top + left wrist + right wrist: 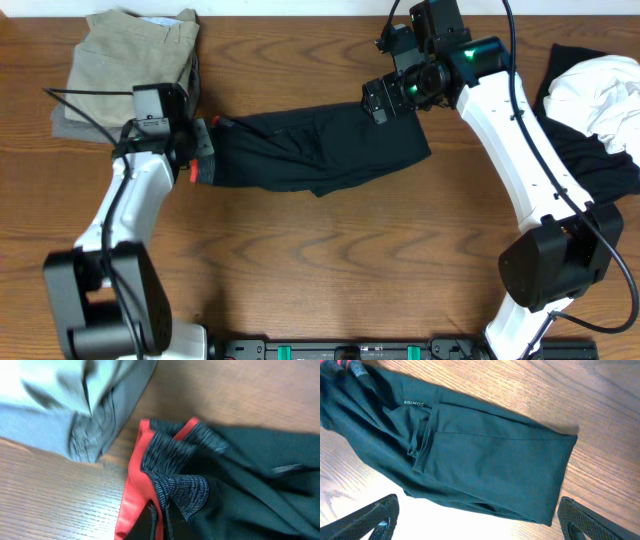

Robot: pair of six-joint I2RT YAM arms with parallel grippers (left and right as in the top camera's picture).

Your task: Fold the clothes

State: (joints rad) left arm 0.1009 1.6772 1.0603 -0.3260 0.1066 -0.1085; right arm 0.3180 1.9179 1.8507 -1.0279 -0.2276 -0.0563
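Observation:
Dark shorts [320,150] with a red waistband [131,490] lie folded across the table's middle. My left gripper [200,150] is shut on the waistband edge at the garment's left end; its fingers [161,520] pinch the red and grey-knit band. My right gripper [385,100] is open and empty, hovering above the shorts' right end; its fingers sit wide apart over the dark fabric [485,455].
Folded khaki and grey clothes [130,60] are stacked at the back left, close to my left gripper. A pile of white and black clothes [600,100] lies at the right edge. Bare wood [330,260] spans the front of the table.

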